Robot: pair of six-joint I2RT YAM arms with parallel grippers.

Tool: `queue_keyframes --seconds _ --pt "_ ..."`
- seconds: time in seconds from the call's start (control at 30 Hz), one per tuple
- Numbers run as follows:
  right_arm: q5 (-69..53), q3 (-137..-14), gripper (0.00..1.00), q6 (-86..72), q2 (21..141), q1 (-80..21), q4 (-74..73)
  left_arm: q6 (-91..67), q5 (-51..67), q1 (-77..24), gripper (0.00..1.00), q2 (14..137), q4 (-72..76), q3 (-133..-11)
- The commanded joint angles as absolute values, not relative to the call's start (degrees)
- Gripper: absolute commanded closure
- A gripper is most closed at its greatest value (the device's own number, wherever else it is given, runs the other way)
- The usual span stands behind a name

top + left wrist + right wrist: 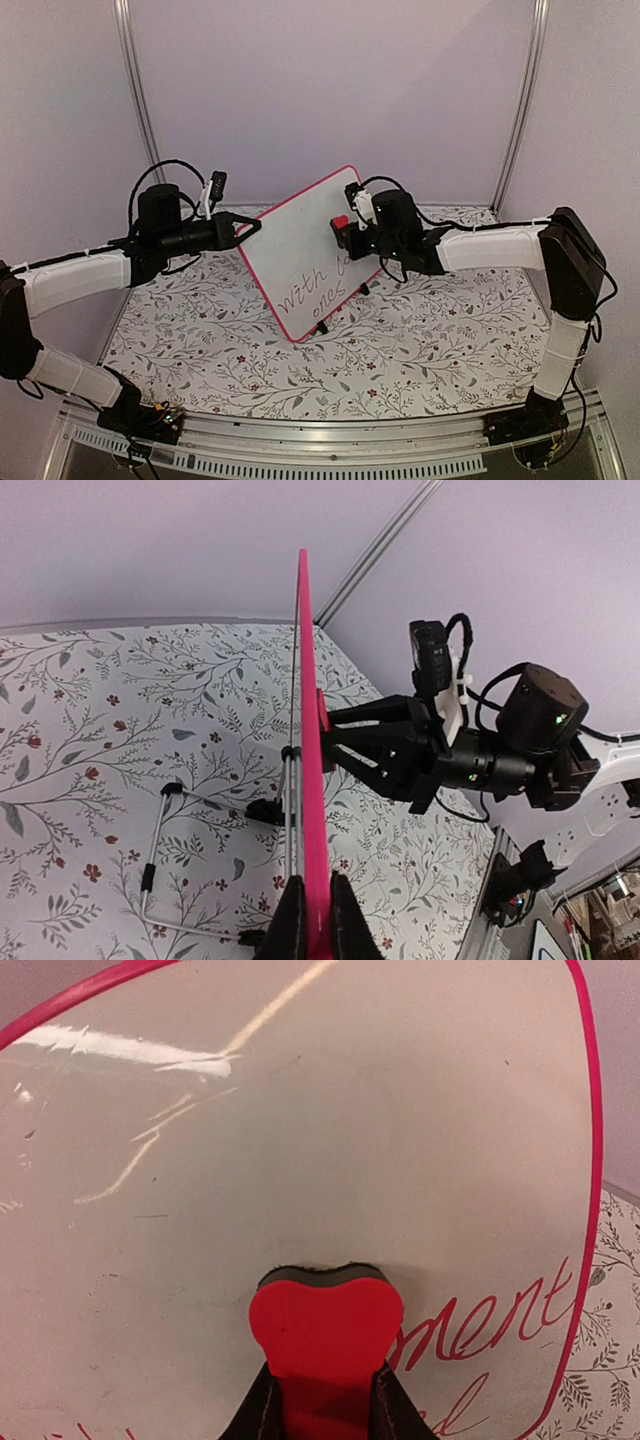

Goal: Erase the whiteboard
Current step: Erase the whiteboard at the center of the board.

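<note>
The whiteboard (300, 245), white with a pink-red frame, stands tilted on the patterned table. Red handwriting remains on its lower part (310, 285); its upper part looks wiped. My left gripper (250, 226) is shut on the board's left edge; the left wrist view shows the pink frame (312, 780) edge-on between my fingers. My right gripper (345, 235) is shut on a red heart-shaped eraser (341, 222) and presses it against the board face. In the right wrist view the eraser (325, 1325) touches the board (300, 1140) just left of red letters (480, 1325).
The board's wire stand (160, 865) and black feet (322, 327) rest on the floral table (420, 340). The right arm (480, 760) shows beyond the board in the left wrist view. Grey walls with metal posts (135, 90) enclose the table.
</note>
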State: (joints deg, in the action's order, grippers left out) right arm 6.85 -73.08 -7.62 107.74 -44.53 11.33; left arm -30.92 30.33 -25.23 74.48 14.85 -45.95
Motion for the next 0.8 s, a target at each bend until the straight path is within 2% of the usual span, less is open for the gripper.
queue_keyframes --seconds 0.0,0.77 --pt "4.85 -67.07 0.77 -9.2 108.19 -44.38 12.66 -32.12 37.35 -26.55 1.0 73.56 17.11 -45.93" --pt "2.22 -59.58 0.77 -8.6 106.46 -44.82 17.4 -32.22 37.74 -26.56 1.0 73.82 17.31 -46.05"
